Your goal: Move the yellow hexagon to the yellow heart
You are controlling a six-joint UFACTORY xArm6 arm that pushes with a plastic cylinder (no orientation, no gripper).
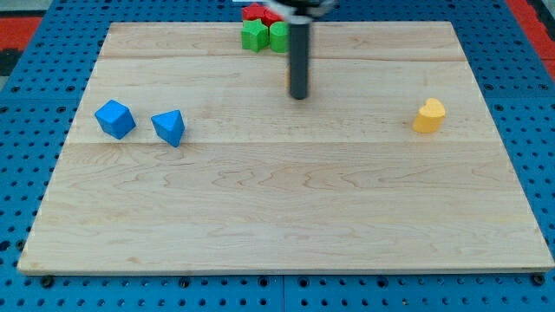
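Note:
My tip (pixel 298 96) rests on the wooden board (pixel 277 208) in its upper middle. A thin yellow-orange sliver (pixel 290 80) shows at the rod's left edge, just above the tip. It seems to be the yellow hexagon, almost wholly hidden behind the rod. The yellow heart (pixel 428 115) lies far to the view's right, about 150 pixels from the tip and slightly lower.
Two green blocks (pixel 254 35) (pixel 278 35) sit at the board's top edge, with a red block (pixel 254 12) just behind them. A blue cube (pixel 114 119) and a blue triangular block (pixel 169 127) lie at the view's left.

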